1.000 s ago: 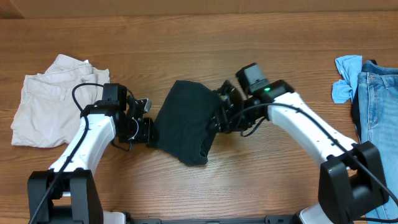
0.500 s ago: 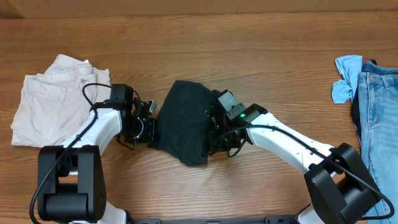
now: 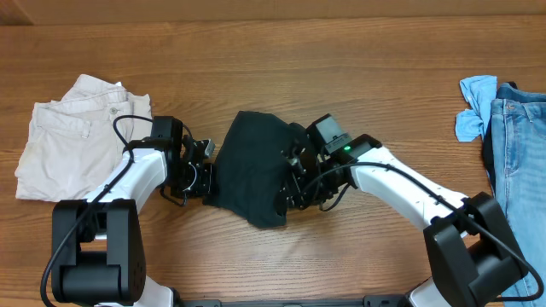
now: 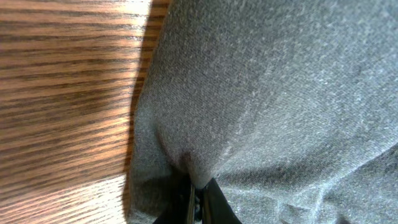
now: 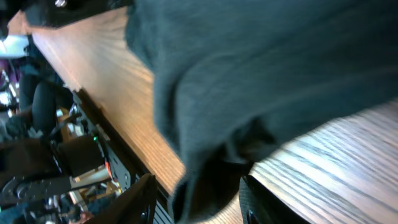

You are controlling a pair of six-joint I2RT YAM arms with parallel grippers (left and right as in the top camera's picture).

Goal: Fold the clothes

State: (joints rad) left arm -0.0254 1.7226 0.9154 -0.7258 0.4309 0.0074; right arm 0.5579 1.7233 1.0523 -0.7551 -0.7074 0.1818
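Note:
The black T-shirt (image 3: 252, 166) lies bunched into a narrow folded shape at the middle of the wooden table; no letters show. My left gripper (image 3: 205, 181) is at its left edge and is shut on a pinch of the cloth, seen close up in the left wrist view (image 4: 199, 202), where the shirt (image 4: 280, 93) fills most of the frame. My right gripper (image 3: 294, 192) is at the shirt's lower right edge. In the right wrist view its fingers (image 5: 196, 202) are partly open, with a hanging fold of the shirt (image 5: 261, 68) between them.
Cream-white shorts (image 3: 72, 136) lie at the far left. Blue jeans (image 3: 520, 170) and a light blue cloth (image 3: 475, 107) lie at the right edge. The table's front edge (image 5: 106, 99) shows in the right wrist view.
My right gripper has moved from the shirt's upper right edge down to its lower right edge. My left arm shifted slightly and still holds the left edge. The shirt has barely moved.

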